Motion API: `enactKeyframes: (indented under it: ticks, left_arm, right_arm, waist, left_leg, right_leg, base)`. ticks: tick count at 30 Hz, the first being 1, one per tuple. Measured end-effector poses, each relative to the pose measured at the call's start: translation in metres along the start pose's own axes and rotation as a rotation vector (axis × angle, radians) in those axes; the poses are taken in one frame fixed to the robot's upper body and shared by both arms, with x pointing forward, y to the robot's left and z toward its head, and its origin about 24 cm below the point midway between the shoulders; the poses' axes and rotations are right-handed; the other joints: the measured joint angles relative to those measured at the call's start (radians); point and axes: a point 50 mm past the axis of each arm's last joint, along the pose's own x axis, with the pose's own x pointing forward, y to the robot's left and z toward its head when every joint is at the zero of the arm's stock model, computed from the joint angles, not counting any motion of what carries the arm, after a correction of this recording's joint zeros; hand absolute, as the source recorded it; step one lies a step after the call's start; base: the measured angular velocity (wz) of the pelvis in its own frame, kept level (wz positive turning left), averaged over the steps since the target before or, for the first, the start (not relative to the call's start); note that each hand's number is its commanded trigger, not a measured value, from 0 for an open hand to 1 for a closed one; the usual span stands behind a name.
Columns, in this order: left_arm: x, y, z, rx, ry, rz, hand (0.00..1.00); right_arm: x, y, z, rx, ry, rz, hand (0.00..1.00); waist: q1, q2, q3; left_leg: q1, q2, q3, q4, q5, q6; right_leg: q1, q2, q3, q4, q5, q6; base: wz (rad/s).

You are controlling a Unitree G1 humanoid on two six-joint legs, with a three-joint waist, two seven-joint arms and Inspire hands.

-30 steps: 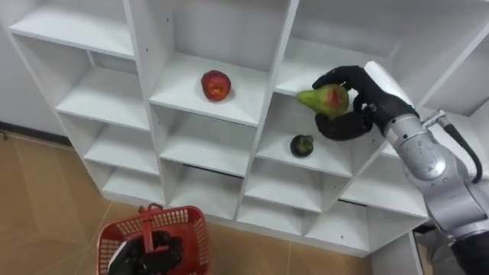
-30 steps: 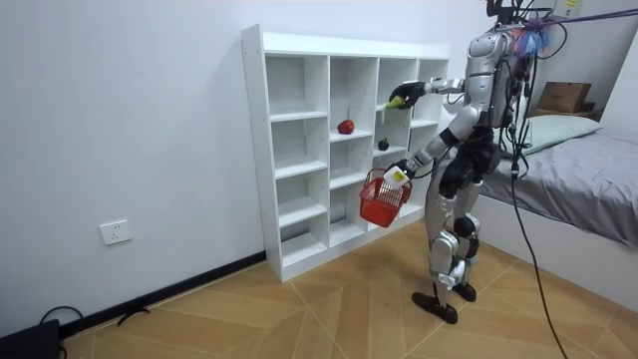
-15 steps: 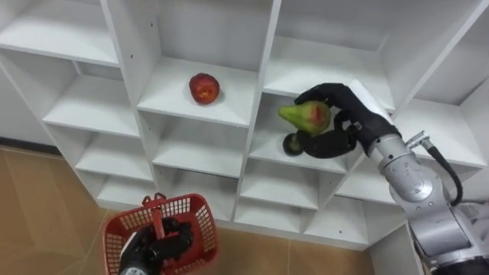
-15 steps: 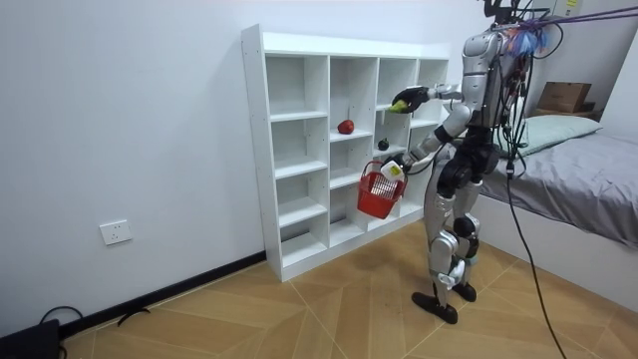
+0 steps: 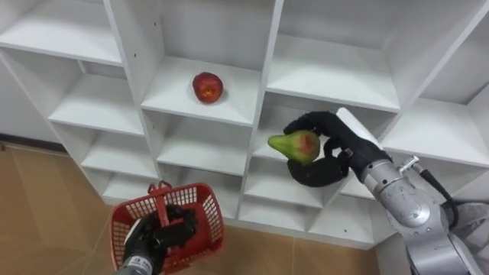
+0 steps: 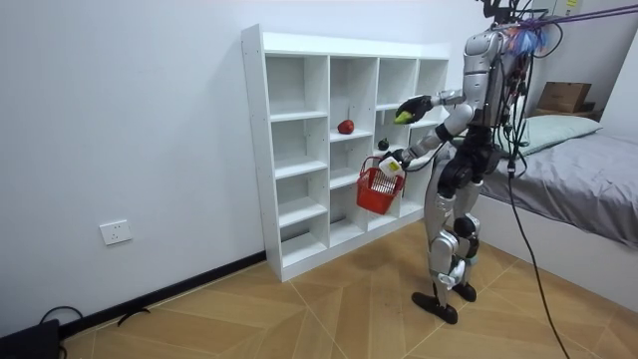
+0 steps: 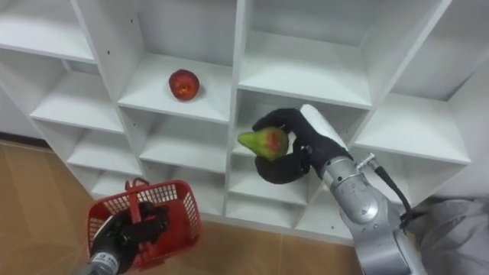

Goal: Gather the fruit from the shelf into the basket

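While the pear (image 5: pixel 294 145) sits clear of the closet (image 5: pixel 328 72), out in front of its open compartments, the step in hand looks like the carry from shelf to basket (image 5: pixel 210 221). The right hand (image 5: pixel 336 156) grasps the pear with fingers curled over its top and the thumb wrapped beneath; the stem end points toward the robot's left. Lower down and to the left, the left hand (image 5: pixel 157 237) is clenched round the basket's upright handle and holds the basket out before the bottom shelves. As far as its inside shows past the hand and handle, no fruit lies in it. The pear hangs above the basket and off to its right, well apart from it.

An apple (image 5: pixel 207 86) rests on a shelf in the next column to the left, one row above the pear's present height, so the task seems barely begun: one fruit in hand, none delivered, at least one more to fetch.

The room view shows the robot standing upright, close before the closet's right end.

The next move probably calls for bringing pear and basket together, the right hand going down and leftward over the rim. The fingers should open only once the pear is low inside, since a drop from height could bounce it out or swing the basket.
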Motion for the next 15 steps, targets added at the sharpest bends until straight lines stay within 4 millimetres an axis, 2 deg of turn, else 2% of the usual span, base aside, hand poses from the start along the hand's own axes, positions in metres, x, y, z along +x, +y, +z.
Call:
enactKeyframes:
  ticks: [5,15]
  left_arm:
    - [0.001,-0.015,0.008,0.019,-0.041,-0.059,1.0]
    - [0.001,-0.017,0.006,0.032,-0.03,-0.064,1.0]
  right_arm:
    - [0.003,0.024,0.0,-0.009,0.004,0.108,1.0]
    - [0.002,0.053,-0.013,0.014,0.064,0.221,1.0]
  waist:
    - [0.0,-0.002,-0.0009]
    - [0.014,-0.021,-0.0011]
  left_leg:
    - [-0.003,0.0,-0.002,0.002,0.0,0.0]
    - [-0.001,-0.001,-0.004,0.002,0.0,0.0]
  right_leg:
    - [0.001,-0.001,-0.005,-0.003,0.001,0.0]
    - [0.003,-0.002,-0.007,-0.005,0.0,0.0]
  base:
    - [0.0]
    - [0.0]
